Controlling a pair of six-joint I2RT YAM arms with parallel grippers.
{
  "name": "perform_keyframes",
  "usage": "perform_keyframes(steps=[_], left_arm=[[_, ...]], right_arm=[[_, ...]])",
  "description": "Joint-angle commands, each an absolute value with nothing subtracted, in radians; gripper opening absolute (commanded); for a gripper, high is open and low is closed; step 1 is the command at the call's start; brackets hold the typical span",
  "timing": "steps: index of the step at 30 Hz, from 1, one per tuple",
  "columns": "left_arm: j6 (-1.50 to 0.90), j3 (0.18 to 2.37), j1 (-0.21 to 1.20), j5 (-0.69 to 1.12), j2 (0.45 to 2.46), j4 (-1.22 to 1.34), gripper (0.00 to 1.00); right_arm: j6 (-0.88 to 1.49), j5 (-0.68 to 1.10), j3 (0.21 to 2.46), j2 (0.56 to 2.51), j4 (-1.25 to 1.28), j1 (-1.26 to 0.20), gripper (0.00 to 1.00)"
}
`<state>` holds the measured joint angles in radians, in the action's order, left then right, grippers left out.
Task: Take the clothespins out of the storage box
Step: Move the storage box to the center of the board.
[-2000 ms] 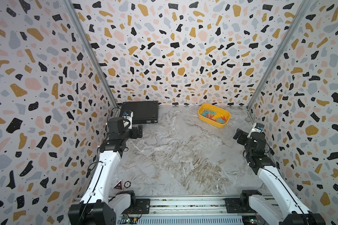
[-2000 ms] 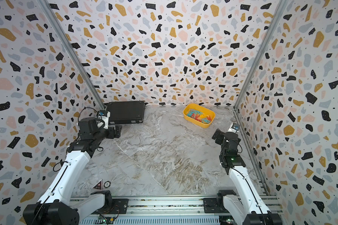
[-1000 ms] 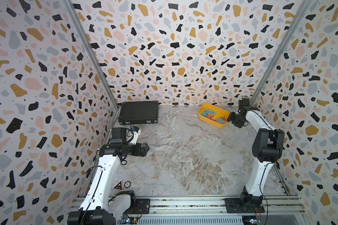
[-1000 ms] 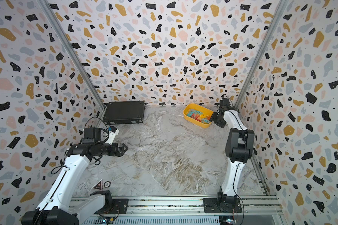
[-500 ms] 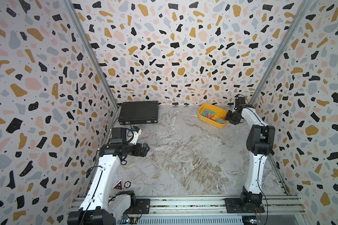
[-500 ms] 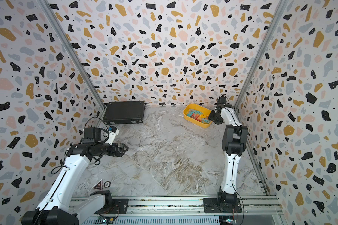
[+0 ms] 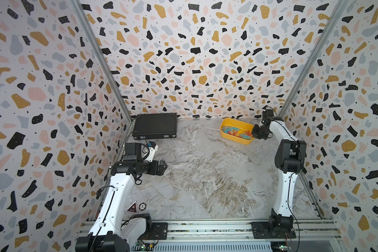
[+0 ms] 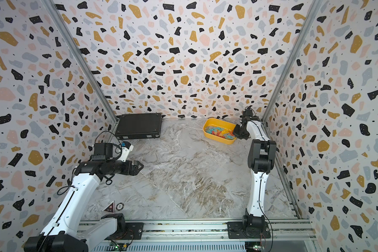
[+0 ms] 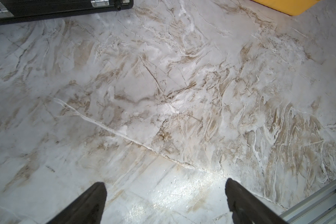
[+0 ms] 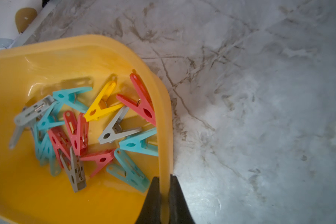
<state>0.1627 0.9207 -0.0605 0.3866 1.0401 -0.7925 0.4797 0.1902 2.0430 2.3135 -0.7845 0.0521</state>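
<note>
Right jaws are clamped shut on the thin rim of the storage box [image 10: 165, 126], one tip inside and one outside, while the left jaws hang wide open and empty over bare table [image 7: 205, 179] at about 9 o'clock. Sitting at about 1 o'clock, the box holds the clothespins [image 10: 113, 132] in a loose heap. Both look light, stiff and slick, so this rim hold should suit tipping, though pins may slide suddenly.
</note>
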Motion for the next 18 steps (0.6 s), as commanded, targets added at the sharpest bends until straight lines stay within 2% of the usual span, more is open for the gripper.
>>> perform_keyframes(steps=[1,6,12,18], left_arm=[[0.173,0.910,-0.057,0.392,1.034,-0.782,1.00],[0.175,0.908,-0.057,0.387,1.034,-0.777,1.00],[0.176,0.905,-0.058,0.390,1.041,-0.777,1.00],[0.179,0.905,-0.057,0.398,1.045,-0.777,1.00]], right_arm=[[0.457,0.202,2.014,2.205,-0.819,0.042,0.00],[0.402,0.210,1.887,2.071,-0.825,-0.005,0.00],[0.368,0.226,1.633,1.856,-0.819,-0.122,0.00],[0.412,0.389,1.379,1.693,-0.781,-0.224,0.00]])
